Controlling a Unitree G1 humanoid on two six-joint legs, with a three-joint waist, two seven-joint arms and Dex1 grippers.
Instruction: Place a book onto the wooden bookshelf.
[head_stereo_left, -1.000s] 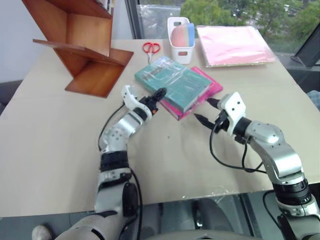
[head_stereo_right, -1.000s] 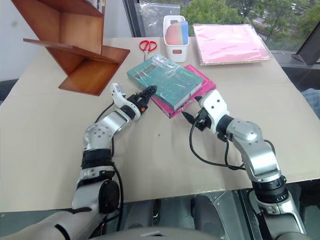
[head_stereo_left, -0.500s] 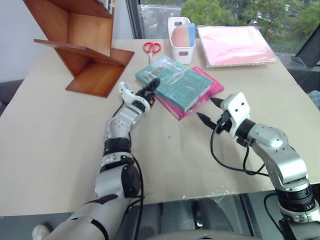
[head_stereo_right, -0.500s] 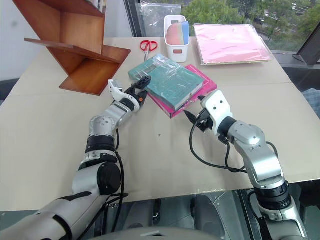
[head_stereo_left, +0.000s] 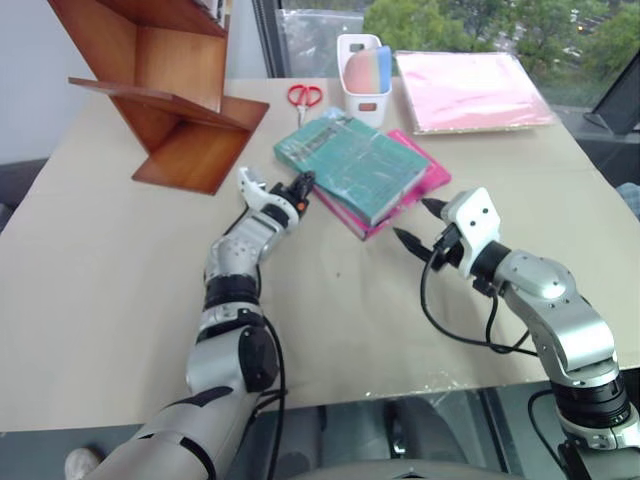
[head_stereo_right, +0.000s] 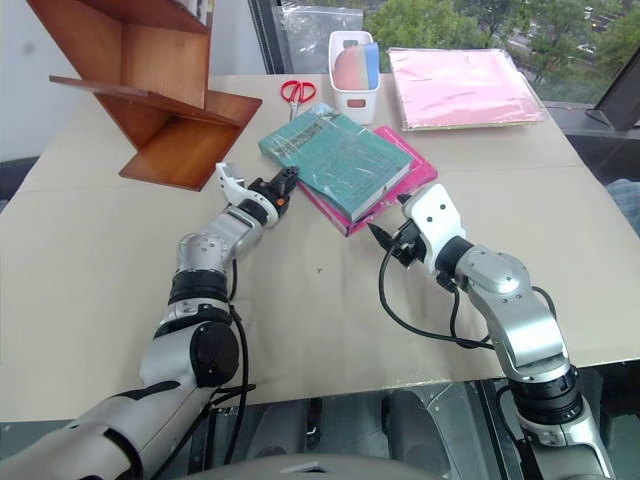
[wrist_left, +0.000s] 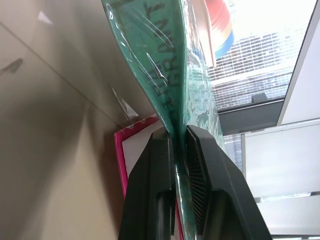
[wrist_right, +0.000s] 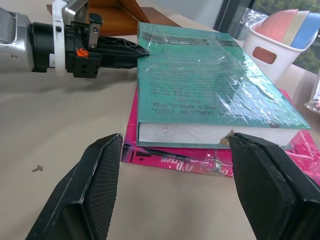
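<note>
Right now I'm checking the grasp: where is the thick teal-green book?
In the head views the thick teal-green book lies mid-table atop a bright pink book, its near-left edge pinched by the left gripper, right of the reddish-brown wooden bookshelf.
</note>
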